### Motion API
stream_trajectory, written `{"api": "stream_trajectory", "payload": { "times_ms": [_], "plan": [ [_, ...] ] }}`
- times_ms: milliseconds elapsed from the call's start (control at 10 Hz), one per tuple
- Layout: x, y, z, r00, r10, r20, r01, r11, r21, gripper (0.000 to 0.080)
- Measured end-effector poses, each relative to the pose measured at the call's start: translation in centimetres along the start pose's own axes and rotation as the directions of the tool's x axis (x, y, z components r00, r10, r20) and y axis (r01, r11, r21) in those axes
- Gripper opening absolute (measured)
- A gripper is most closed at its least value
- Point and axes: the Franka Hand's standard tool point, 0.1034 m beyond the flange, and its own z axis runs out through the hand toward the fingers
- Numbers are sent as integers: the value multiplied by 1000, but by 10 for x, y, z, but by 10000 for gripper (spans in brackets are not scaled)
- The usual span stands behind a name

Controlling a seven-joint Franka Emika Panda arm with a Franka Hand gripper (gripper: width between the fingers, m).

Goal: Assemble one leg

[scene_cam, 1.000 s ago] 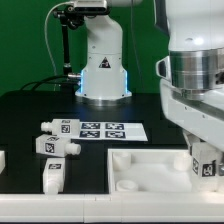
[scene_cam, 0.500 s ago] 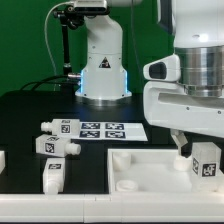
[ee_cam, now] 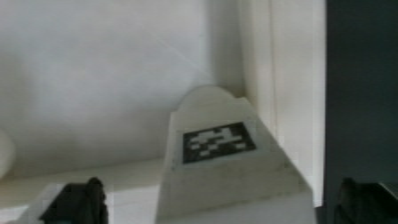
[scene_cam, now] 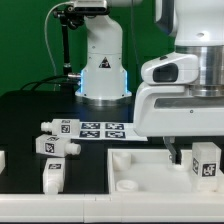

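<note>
A white leg (ee_cam: 217, 140) with a black marker tag stands upright on the white tabletop part (ee_cam: 89, 90), near its raised edge. In the wrist view my gripper (ee_cam: 222, 205) is open, with one dark finger (ee_cam: 80, 203) on each side of the leg and a gap to each. In the exterior view the leg (scene_cam: 206, 160) stands at the exterior view's right on the tabletop part (scene_cam: 135, 168). The gripper (scene_cam: 190, 154) is right beside the leg, largely hidden by the hand.
Three more white legs lie at the exterior view's left (scene_cam: 55, 146) (scene_cam: 54, 175) (scene_cam: 58, 127). The marker board (scene_cam: 108, 130) lies behind them. The robot base (scene_cam: 103, 70) stands at the back. A white part (scene_cam: 3, 160) shows at the left edge.
The hand has turned beside the upright leg. The leg and the other parts have not moved.
</note>
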Motion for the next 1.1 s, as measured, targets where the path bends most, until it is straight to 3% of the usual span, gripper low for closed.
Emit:
{"api": "stream_trajectory", "payload": {
  "times_ms": [100,200,300,400,600,1000,1100],
  "plan": [
    [0,0,0,1000,1,0,-1,1000,0,620],
    [0,1,0,1000,6,0,-6,1000,0,436],
    [0,0,0,994,107,1,-107,994,2,436],
    [0,1,0,990,141,1,-141,990,1,287],
    [0,2,0,962,273,2,-273,962,-3,287],
    [0,18,-1,893,450,-7,-450,892,-46,287],
    [0,18,-1,894,448,-6,-448,893,-46,287]
  ]
}}
